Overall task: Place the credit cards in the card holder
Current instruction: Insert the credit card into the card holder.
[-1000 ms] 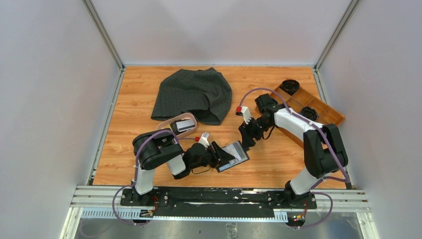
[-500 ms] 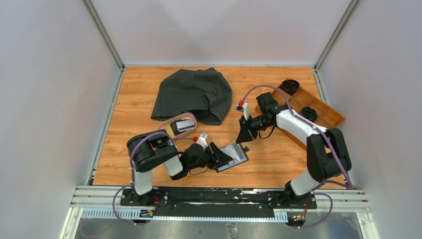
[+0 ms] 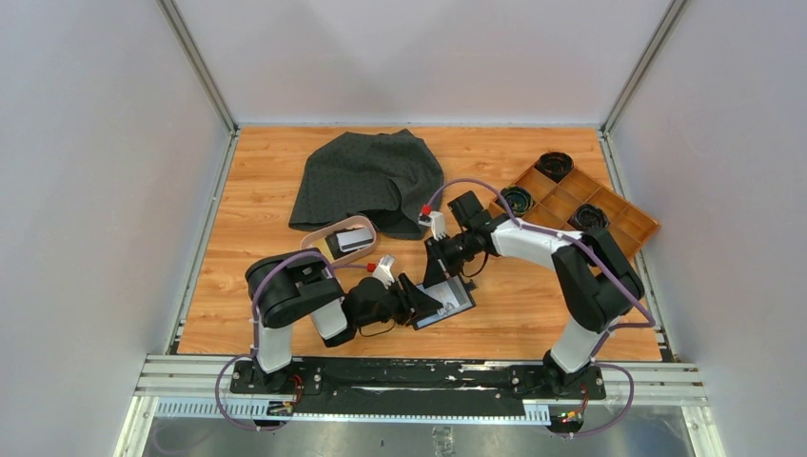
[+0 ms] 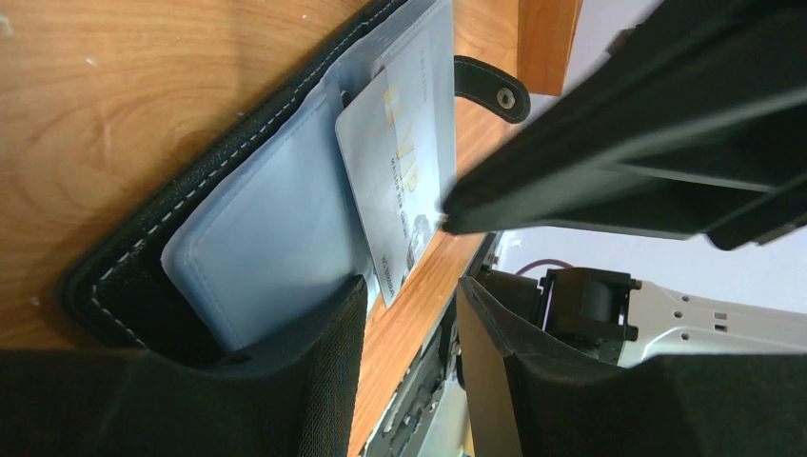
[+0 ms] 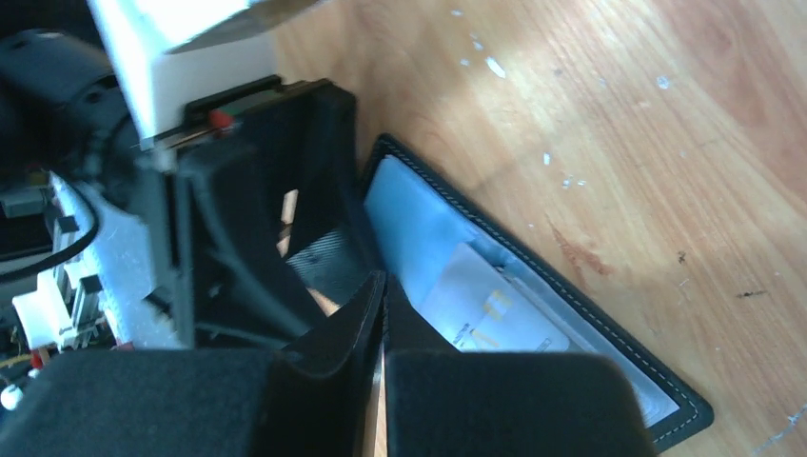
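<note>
- The right gripper [image 5: 383, 286], its fingers pressed together with nothing between them, is bringing its tip close to the long edge of a grey card [image 4: 395, 181] that is sticking partway out of the holder [image 4: 257, 238].
- The step in hand is probably seating this card in its pocket.
- The left gripper [image 4: 409, 295] is standing about half apart. One finger is lying on the holder's near-left corner and bare wood is showing in the gap, so it looks to be pinning, not pinching.
- The holder is lying open on the table, near centre, between the two grippers.
- Next move, as I judge it: a gentle sideways push along the pocket line while the left arm is bracing, since the holder could slide on the smooth wood.
- More cards [image 3: 354, 240] are waiting in the pink dish [image 3: 328, 231], far-left of the holder.
- The holder is showing black grained leather, pale stitching, soft grey-blue pockets and a snap tab [image 4: 490, 90].
- The card is looking thin, stiff and glossy, with gold lettering.
</note>
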`<state>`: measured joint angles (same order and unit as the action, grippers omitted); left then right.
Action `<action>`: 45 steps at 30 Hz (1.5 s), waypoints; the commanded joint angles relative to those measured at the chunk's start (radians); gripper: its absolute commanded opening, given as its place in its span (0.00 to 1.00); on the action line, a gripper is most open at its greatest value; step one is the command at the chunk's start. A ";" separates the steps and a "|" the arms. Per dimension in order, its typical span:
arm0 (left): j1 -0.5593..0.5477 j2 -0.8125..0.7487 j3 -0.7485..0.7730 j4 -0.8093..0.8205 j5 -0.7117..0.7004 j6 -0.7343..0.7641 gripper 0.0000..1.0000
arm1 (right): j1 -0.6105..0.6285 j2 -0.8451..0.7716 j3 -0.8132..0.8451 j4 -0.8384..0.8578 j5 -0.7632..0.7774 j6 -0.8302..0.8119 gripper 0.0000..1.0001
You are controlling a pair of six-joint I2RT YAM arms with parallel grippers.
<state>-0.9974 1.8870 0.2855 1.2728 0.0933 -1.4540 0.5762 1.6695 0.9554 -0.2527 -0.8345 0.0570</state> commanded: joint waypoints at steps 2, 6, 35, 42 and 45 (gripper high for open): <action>-0.007 0.042 -0.007 0.015 -0.007 0.020 0.46 | 0.063 0.051 0.025 0.008 0.150 0.083 0.04; -0.007 0.055 -0.005 0.029 -0.006 0.015 0.46 | 0.115 0.056 0.027 0.005 0.206 0.072 0.04; 0.009 0.105 -0.030 0.125 -0.006 0.005 0.46 | 0.199 -0.110 0.003 -0.145 0.517 -0.214 0.12; 0.015 0.076 -0.045 0.153 -0.011 0.023 0.43 | 0.138 -0.146 0.060 -0.308 0.304 -0.474 0.18; 0.016 0.041 -0.043 0.136 -0.010 0.041 0.42 | 0.070 -0.157 0.082 -0.400 0.211 -0.584 0.19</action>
<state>-0.9890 1.9644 0.2546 1.4254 0.0963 -1.4647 0.7303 1.5471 0.9924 -0.4873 -0.4534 -0.3275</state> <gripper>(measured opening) 0.428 0.180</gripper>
